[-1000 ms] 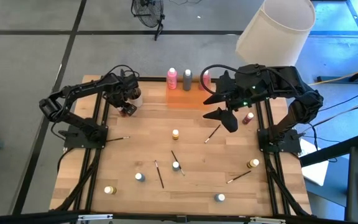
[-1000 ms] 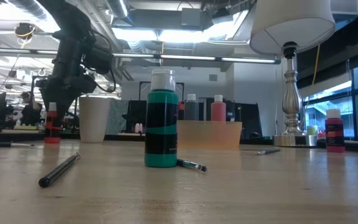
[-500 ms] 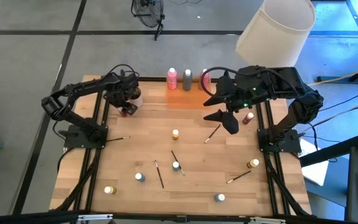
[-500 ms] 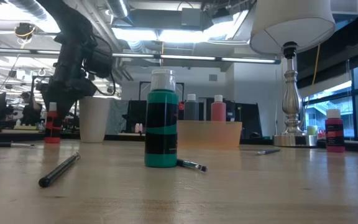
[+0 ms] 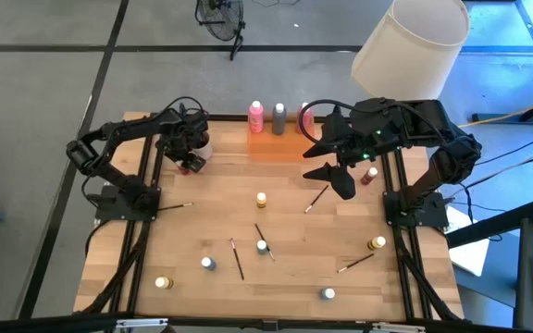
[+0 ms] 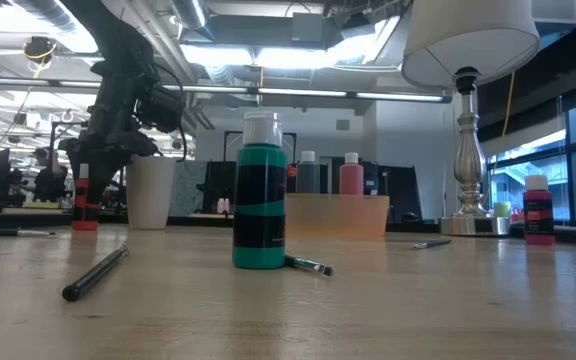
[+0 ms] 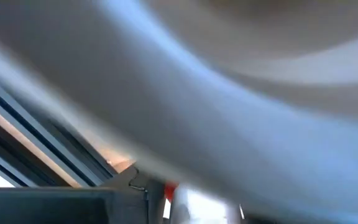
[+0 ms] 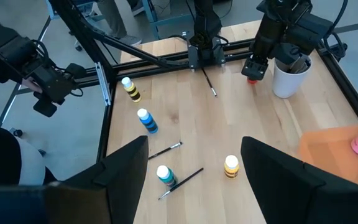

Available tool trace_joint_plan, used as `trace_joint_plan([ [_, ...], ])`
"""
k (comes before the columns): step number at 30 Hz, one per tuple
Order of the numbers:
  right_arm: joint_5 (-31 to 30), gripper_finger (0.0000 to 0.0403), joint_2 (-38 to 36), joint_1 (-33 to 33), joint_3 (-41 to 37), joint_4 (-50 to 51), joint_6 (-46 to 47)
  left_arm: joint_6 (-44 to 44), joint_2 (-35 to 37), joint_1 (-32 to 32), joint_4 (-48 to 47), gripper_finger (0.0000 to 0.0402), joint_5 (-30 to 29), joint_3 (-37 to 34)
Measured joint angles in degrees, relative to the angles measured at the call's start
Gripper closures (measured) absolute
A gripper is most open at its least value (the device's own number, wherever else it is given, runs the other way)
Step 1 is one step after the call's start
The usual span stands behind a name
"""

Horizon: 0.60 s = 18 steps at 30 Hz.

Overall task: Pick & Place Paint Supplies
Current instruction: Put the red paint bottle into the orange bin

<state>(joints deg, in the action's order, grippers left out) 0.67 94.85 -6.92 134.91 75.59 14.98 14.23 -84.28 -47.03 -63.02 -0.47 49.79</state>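
At the far left of the tabletop (image 5: 285, 277), a small red-lidded pot (image 6: 85, 208) is being straddled by the left gripper (image 5: 190, 164), just beside the beige cup (image 6: 151, 192). Whether its jaws are already clenched on the pot cannot be told from these views. The main risk is being posed by that closeness. The pot is looking narrow, upright and smooth-sided, so it is likely being left prone to slipping or tipping if pinched off-centre. The light, thin-walled cup is likely to be nudged or toppled by a jaw or by the wrist during a lift. If the pot is being gripped only by its lid, it may be twisted loose on the way. The right gripper (image 5: 333, 178) is being held above the tabletop near the deep translucent orange bin (image 6: 336, 215), its jaws spread wide and empty. A crossing of the two arms there could be causing a bump against the tall, top-heavy pink bottle (image 5: 256, 116) and grey bottle (image 5: 279, 115) standing at the bin. A thin dark brush (image 5: 316, 197) is lying on the pale wood grain nearby and is likely being left free to roll.
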Motion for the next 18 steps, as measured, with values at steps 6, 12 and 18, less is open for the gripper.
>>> trace_joint_plan([
  [6, 0.00, 0.0141, 0.00, 0.00, 0.00, -0.02, 0.07, 0.01, 2.39, -0.02, 0.25, 0.0252, -0.29, -0.01],
  [12, -0.02, 0.0141, 0.00, 0.02, 0.00, -0.07, 0.22, 0.86, 4.60, -0.02, -1.99, 0.0252, 2.25, 0.60],
  [18, -0.02, 0.0141, 0.00, 0.02, 0.00, -0.04, 0.20, 1.19, 8.10, 1.31, -13.72, 0.0252, 1.88, 6.19],
])
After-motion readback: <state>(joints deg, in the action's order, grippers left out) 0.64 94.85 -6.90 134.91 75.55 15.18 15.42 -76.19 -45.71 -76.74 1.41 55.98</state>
